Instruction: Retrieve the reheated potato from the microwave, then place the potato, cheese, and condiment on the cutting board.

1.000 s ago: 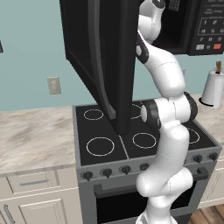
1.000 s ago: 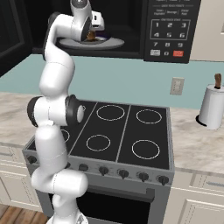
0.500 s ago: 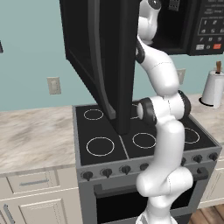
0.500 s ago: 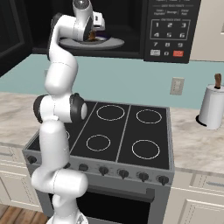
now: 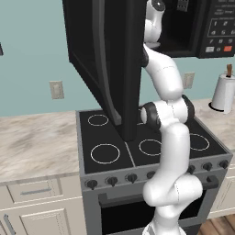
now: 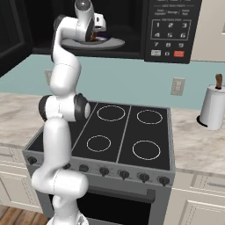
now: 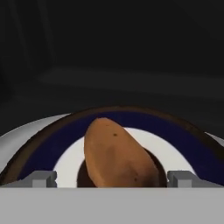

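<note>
On blue-rimmed plate (image 7: 52, 148), brown oblong potato (image 7: 116, 155)

Left base view: sitting behind the arm's left, looking forward and down at the stove (image 5: 137, 142), with the open microwave (image 5: 193, 27) door close in front.
Right base view: sitting behind the arm's right, facing the same stove (image 6: 123, 136) and looking into the microwave (image 6: 145, 26).
Hand view: looking from very near along the fingers at the potato (image 7: 116, 153) on a plate (image 7: 52, 144).
Shared: both base views are covering stove, microwave, arm.
</note>
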